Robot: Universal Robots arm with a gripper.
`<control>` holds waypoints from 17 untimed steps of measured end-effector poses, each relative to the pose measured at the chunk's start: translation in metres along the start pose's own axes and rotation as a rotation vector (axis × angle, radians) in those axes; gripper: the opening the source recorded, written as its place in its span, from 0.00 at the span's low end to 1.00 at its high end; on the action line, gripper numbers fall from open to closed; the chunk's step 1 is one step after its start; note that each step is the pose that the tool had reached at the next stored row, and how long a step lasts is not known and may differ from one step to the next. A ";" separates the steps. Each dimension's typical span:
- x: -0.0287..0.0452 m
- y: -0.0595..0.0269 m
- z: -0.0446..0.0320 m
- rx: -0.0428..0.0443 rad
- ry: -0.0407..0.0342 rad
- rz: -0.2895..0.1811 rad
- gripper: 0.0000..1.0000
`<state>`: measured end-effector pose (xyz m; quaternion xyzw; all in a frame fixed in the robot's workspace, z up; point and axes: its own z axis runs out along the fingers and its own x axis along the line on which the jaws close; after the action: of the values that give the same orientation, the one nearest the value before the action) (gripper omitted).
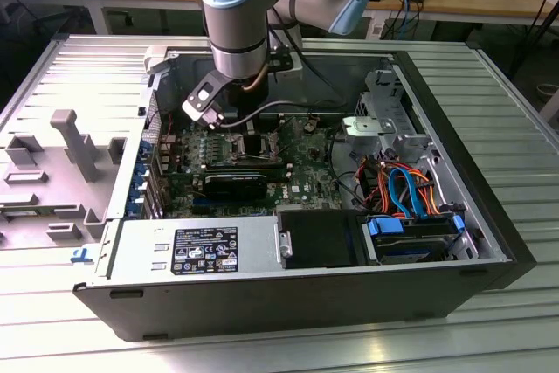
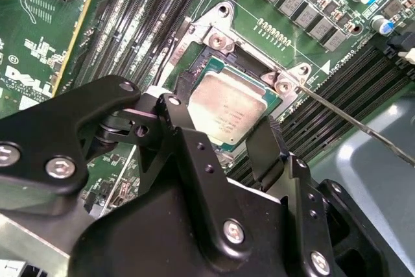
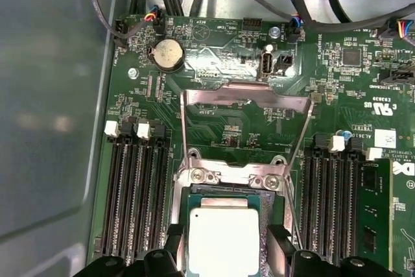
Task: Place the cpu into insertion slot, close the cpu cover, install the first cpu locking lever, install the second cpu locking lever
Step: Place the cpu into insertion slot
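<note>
Two black fingers (image 3: pixel 174 251) of gripper (image 2: pixel 218 121) spread apart, straddling small flat square silver-topped cpu (image 3: pixel 224 235), seemingly just clear of its edges. Cpu flat in silver-rimmed square insertion slot (image 3: pixel 233 174), directly below gripper. Thin silver-frame cpu cover (image 3: pixel 246 92) stands open, off slot.

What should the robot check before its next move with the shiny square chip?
1. cpu sits inside the silver rim of the insertion slot: ok, in both wrist views.
2. cpu lies flat and fully down: cannot tell.
3. cpu cover is swung open, off the slot: ok.
4. locking levers are raised clear of the cpu: ok.
5. hand is centred over the cpu: ok.
6. hand's grip on the cpu: cannot tell.
</note>
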<state>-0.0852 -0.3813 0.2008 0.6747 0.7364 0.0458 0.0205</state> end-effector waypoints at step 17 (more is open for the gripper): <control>0.0000 -0.0001 0.0014 0.0001 -0.0001 0.000 0.54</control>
<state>-0.0852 -0.3813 0.1994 0.6747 0.7364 0.0458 0.0205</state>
